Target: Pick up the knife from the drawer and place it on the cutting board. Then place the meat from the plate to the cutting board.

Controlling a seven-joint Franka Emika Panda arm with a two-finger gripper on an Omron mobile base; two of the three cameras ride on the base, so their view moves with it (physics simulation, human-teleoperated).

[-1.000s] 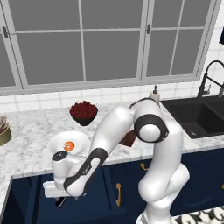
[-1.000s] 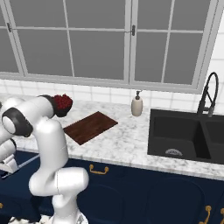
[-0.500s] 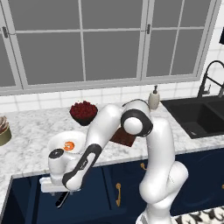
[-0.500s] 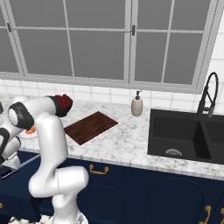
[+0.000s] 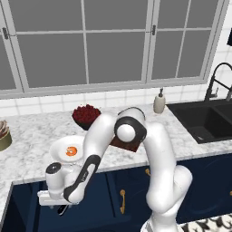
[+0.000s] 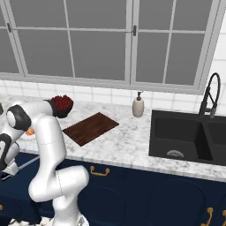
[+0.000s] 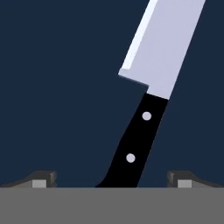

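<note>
In the hand view the knife (image 7: 146, 100) lies flat on the dark blue floor of the drawer (image 7: 57, 87), its black riveted handle running down between the two fingers (image 7: 43, 178), which stand wide apart on either side of it and touch nothing. The gripper (image 7: 112, 180) holds nothing. I judge the knife light and rigid, its smooth blade slippery and sharp-edged, so the handle is the place to take hold, across its narrow width near the rivets; lying flat against the floor, it leaves little room for the fingers to get under.

The left base view shows what the hand view cannot: the gripper (image 5: 53, 199) is reaching low in front of the navy cabinets, below the front edge of the bench (image 5: 31, 136). Further back sits the plate (image 5: 58, 147) with the meat (image 5: 71, 151) on it, and to its right the cutting board (image 5: 124, 145), mostly hidden by the arm. The right base view shows the cutting board (image 6: 90, 128) whole and bare, well apart from the drawer.
</note>
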